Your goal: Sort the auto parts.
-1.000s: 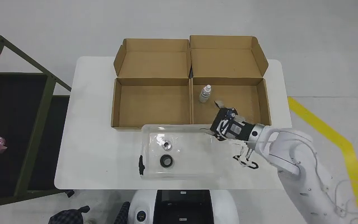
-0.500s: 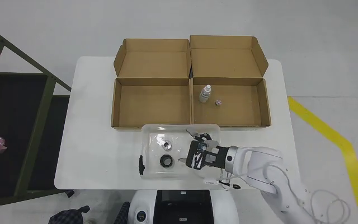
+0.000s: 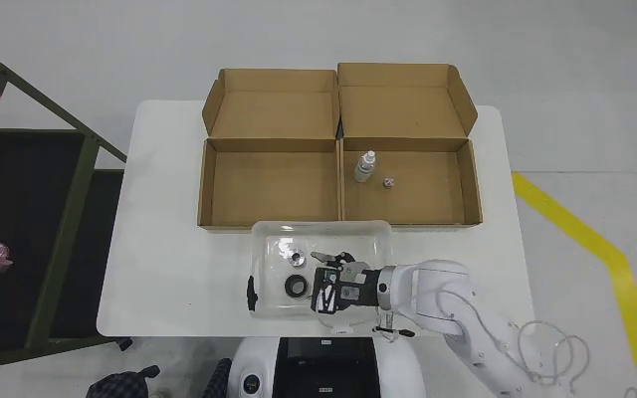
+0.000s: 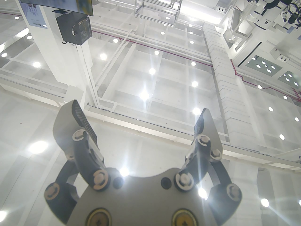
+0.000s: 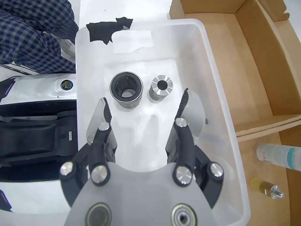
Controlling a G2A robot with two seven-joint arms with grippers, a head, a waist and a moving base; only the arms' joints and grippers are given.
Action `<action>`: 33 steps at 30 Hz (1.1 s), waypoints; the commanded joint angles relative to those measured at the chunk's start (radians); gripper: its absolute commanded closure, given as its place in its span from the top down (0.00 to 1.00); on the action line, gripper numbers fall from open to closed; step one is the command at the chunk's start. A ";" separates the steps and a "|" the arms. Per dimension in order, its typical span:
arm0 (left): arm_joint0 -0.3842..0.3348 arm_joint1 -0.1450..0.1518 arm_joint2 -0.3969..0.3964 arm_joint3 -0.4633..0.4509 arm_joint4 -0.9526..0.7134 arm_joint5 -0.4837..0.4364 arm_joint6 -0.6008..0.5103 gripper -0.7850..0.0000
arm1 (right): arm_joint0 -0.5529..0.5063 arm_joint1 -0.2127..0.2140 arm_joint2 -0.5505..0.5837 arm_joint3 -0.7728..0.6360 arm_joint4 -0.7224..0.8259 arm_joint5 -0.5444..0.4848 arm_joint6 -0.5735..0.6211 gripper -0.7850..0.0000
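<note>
Two auto parts stand just ahead of my right pincer (image 5: 145, 97), a black ring (image 5: 126, 89) and a silver collet (image 5: 161, 88), side by side in the clear bin (image 5: 211, 55) on the white table (image 3: 169, 199). Grey floor (image 3: 557, 60) surrounds it. Half a second ago I hung farther back along the bin. My pincer is released, empty. The bin's wall separates it from the cardboard boxes (image 3: 269, 189); one holds a bottle (image 3: 365, 166). My left pincer (image 4: 140, 112), also released, faces the ceiling (image 4: 150, 48).

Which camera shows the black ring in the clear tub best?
Right wrist view: the black ring is close, its hollow middle plain. Top view gives a small dark circle; left wrist view faces the ceiling.
</note>
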 commanded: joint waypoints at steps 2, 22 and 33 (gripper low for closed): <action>0.000 0.000 0.000 0.000 0.000 0.000 0.000 1.00 | 0.019 -0.004 -0.018 0.019 -0.006 -0.004 0.007 0.64; 0.000 0.000 0.000 0.000 0.000 0.000 0.000 1.00 | 0.096 -0.031 -0.123 0.111 -0.052 -0.011 -0.006 0.56; 0.000 0.000 0.000 0.000 0.000 0.000 0.000 1.00 | 0.130 -0.045 -0.162 0.154 -0.046 -0.027 -0.012 0.55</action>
